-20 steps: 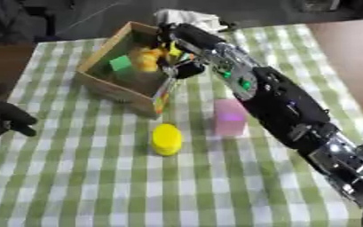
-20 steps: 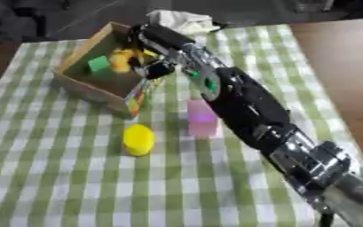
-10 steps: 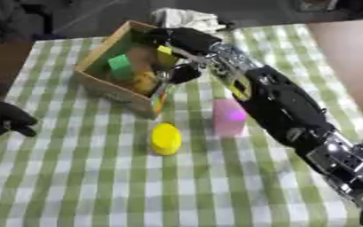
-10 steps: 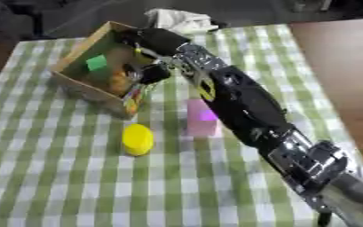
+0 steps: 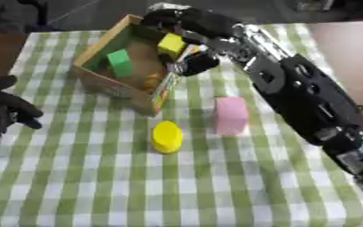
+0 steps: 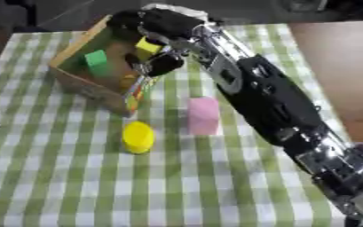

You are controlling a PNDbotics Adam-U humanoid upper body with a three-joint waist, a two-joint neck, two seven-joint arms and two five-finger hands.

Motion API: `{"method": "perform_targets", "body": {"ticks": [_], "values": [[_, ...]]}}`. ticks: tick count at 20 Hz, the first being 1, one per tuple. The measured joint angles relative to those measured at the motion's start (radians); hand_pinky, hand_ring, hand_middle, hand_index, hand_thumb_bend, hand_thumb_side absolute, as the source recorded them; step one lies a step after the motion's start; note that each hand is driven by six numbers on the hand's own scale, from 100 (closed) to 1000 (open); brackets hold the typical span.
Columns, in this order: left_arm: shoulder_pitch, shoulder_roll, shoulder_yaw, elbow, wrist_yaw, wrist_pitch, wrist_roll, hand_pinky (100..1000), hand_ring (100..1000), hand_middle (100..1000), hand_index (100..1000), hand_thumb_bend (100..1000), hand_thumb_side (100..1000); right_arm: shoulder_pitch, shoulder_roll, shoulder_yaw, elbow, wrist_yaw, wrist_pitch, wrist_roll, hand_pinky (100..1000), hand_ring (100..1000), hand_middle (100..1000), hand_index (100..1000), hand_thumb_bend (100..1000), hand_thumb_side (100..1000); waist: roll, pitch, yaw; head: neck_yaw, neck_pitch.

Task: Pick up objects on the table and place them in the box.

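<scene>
Left eye view gives me the clearest look at my right robot hand [image 5: 186, 23], stretched far across the worktop [image 5: 215, 186] and hovering over the far rim of the box [image 5: 106, 86]. Dark fingers [image 5: 196, 64] curl down near the box's right wall, and they are open, holding nothing.

Inside the box, just under the hand, I see a yellow block [image 5: 171, 43] at the far right, a green block [image 5: 120, 63] toward the middle, and something brownish-orange [image 5: 149, 83] low against the near wall. The box sits tilted on the green-and-white checked cloth [image 5: 75, 177].

Outside the box, a pink block [image 5: 230, 115] stands upright, apart from the box's near corner. A yellow round piece [image 5: 167, 136] lies to the left of it, near but not touching.

My left robot hand [image 5: 5, 106] rests at the left edge, fingers relaxed and holding nothing.
</scene>
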Motion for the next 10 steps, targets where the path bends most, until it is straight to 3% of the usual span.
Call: {"method": "perform_targets", "body": {"ticks": [2,3,5,7,10], "values": [[0.0,0.0,0.0,0.0,-0.003,0.0,0.003,543,610,554,878,100,639,0.0,-0.012,0.0,-0.04,-0.035,0.018,0.032,837,821,940,998,100,363,-0.001,0.0,0.0,0.003,0.0],[0.001,0.0,0.001,0.0,-0.004,-0.001,0.005,543,609,553,878,100,635,0.001,-0.016,0.0,-0.054,-0.046,0.025,0.044,845,826,966,1000,100,215,-0.001,0.0,-0.001,0.006,0.0],[0.006,0.002,0.013,0.0,-0.012,-0.001,0.015,542,609,552,878,100,638,0.022,-0.03,0.012,-0.084,-0.07,0.026,0.067,848,827,973,1000,100,180,-0.016,0.0,-0.024,0.031,0.0],[0.013,0.011,0.029,0.0,-0.022,0.001,0.03,541,608,552,878,100,642,0.065,-0.062,0.043,-0.123,-0.096,0.01,0.094,854,836,978,1000,100,181,-0.029,0.0,-0.04,0.058,0.0],[0.024,0.017,0.04,0.0,-0.037,0.007,0.047,541,608,552,878,100,648,0.136,-0.1,0.077,-0.191,-0.139,-0.027,0.136,860,840,987,1000,100,206,-0.025,-0.001,-0.051,0.08,0.0]]}}
